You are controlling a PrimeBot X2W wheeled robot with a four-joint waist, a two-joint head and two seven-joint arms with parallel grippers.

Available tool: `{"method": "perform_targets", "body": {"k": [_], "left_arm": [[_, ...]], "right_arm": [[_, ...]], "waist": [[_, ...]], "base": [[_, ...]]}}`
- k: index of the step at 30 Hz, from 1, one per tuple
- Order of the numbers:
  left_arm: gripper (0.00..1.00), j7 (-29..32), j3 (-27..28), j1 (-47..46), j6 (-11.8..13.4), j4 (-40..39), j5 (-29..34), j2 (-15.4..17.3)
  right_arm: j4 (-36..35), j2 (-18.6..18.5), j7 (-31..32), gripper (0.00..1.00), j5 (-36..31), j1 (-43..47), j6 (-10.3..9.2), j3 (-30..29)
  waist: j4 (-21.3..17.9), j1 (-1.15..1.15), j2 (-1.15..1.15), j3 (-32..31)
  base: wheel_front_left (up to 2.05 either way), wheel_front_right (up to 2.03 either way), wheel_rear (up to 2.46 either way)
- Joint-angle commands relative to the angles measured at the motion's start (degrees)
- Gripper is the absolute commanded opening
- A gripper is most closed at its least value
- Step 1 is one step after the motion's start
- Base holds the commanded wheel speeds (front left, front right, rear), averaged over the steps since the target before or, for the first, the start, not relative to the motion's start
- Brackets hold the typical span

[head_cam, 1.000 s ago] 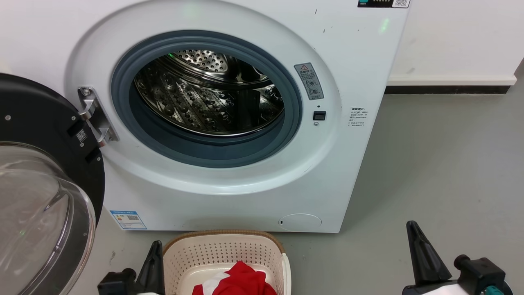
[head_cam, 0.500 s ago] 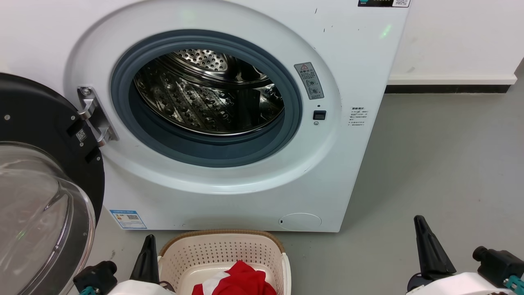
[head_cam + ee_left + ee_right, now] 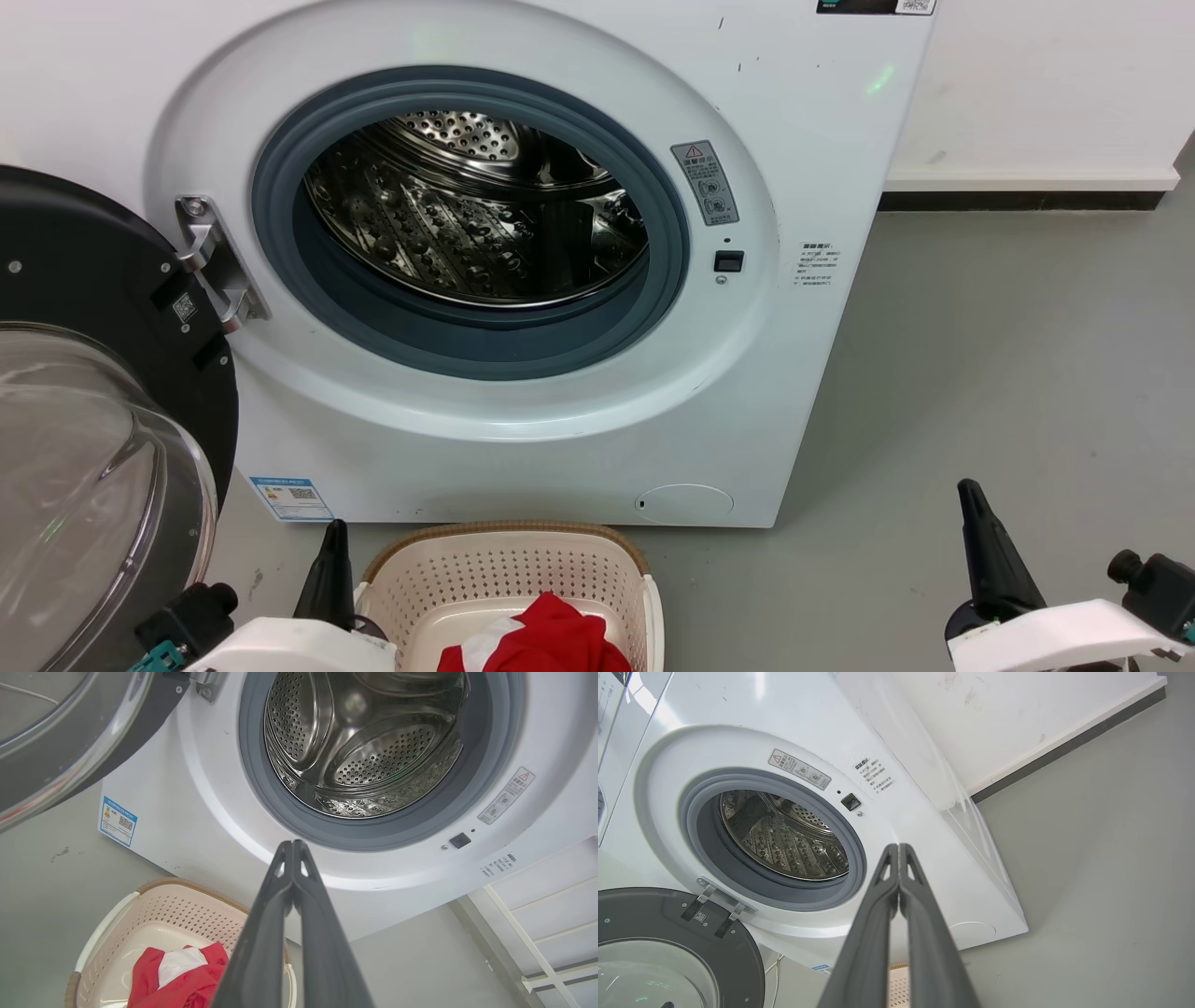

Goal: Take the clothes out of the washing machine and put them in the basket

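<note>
We see our left end effector [image 3: 293,845] and right end effector [image 3: 899,848] both closed, fingers [image 3: 266,933] pressed tip to tip. The clothes [image 3: 551,639] lie in the basket [image 3: 504,534] — it sits on the floor [image 3: 980,373] just before the washing machine [image 3: 794,140].

The washing machine [image 3: 523,457] is white, its ring [image 3: 467,355] grey, drum [image 3: 448,233] perforated steel, door [image 3: 84,252] black-rimmed. The basket [image 3: 504,574] is cream, perforated, brown-rimmed; the clothes [image 3: 551,639] red and white. The floor [image 3: 1008,373] is grey.
</note>
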Motion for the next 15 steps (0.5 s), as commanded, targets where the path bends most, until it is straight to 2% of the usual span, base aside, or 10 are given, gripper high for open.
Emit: {"method": "perform_targets", "body": {"k": [1, 15], "left_arm": [[0.00, 0.4, 0.3, -1.4, -0.3, -0.5, -1.6, 0.0], [0.00, 3.0, 1.3, -3.1, -1.2, 0.2, -12.6, 0.0]], "right_arm": [[-0.4, -0.5, 0.3, 0.00, 1.9, -1.8, 0.00, -0.2], [1.1, -0.7, 2.7, 0.00, 13.3, -3.5, 0.00, -1.1]], "waist": [[0.0, 0.00, 0.00, 0.0], [0.0, 0.00, 0.00, 0.1]], "base": [[0.00, 0.00, 0.00], [0.00, 0.00, 0.00]]}}
